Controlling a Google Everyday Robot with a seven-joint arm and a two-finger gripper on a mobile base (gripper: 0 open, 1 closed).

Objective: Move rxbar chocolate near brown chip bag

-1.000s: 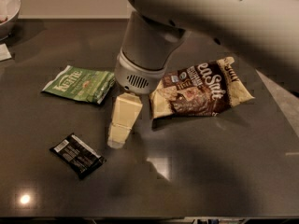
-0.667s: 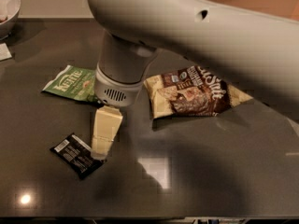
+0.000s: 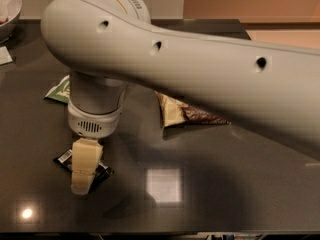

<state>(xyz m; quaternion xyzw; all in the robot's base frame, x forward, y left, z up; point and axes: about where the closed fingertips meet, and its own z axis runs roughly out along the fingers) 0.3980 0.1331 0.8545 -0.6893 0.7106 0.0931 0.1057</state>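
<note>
**Item 1, gripper** (image 3: 83, 180): cream-coloured, hanging from the grey wrist at the front left of the table (image 3: 235, 189). It sits directly over the rxbar chocolate, its tip at or just above the wrapper; contact cannot be confirmed. Whether it is open or closed cannot be told. 0.7 s ago it stood just beside the bar's right end; it has since come down and to the left.

**Item 2, rxbar chocolate** (image 3: 64, 157): small flat black wrapper with white label, lying front left, partly covered by the gripper. Position unchanged from the earlier frames. Well apart from item 3.

**Item 3, brown chip bag** (image 3: 176, 113): lying right of centre, only its lower cream edge and a dark brown strip showing. Its lettering, legible earlier, is now behind the arm.

**Item 4, arm** (image 3: 200, 69): large pale housing, now spanning the frame from upper left to right edge, filling far more of the view than before.

**Item 5, green bag** (image 3: 59, 91): only a corner shows left of the wrist; previously in full view.

**Item 6, bowl** (image 3: 11, 14): upper left corner, unchanged.
</note>
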